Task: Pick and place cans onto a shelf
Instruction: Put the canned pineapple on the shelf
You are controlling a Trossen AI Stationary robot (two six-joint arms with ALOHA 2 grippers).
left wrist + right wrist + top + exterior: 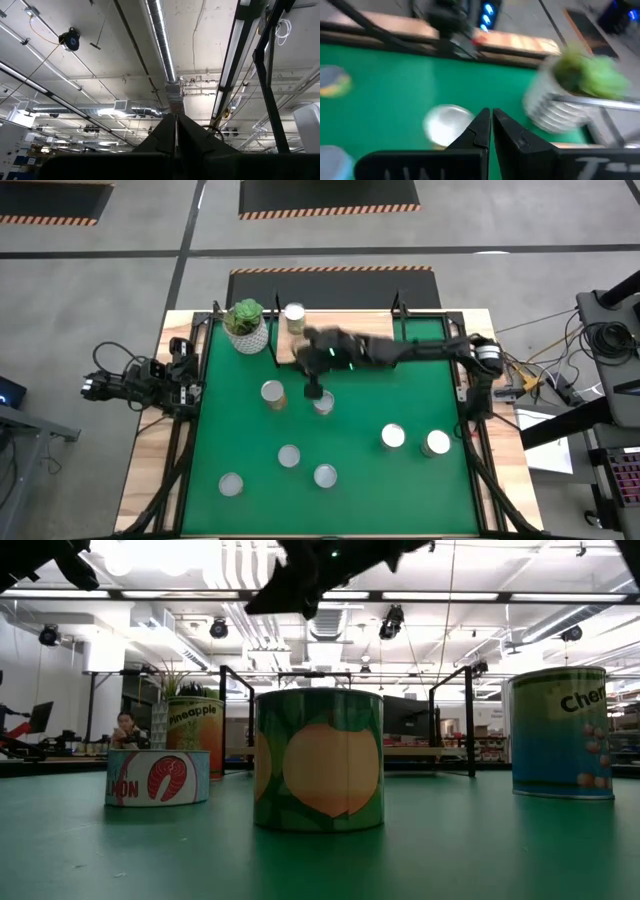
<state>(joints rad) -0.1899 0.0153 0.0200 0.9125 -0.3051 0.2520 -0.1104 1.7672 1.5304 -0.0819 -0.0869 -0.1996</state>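
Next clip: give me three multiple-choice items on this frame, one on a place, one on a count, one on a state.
1. Where is the left arm?
A. at the table's left edge
B. over the middle of the mat
C. over the shelf

2. How many cans stand on the green mat?
A. four
B. seven
C. ten

3. How is the right hand?
A. shut, holding nothing
B. shut on a can
C. wide open around the plant pot

Key:
1 A: the high view shows the left arm folded beside the table, off the green mat.
2 B: seven cans show on the mat from above; an eighth stands at the back by the plant.
3 A: in the right wrist view the right hand has its fingers together, with nothing between them.
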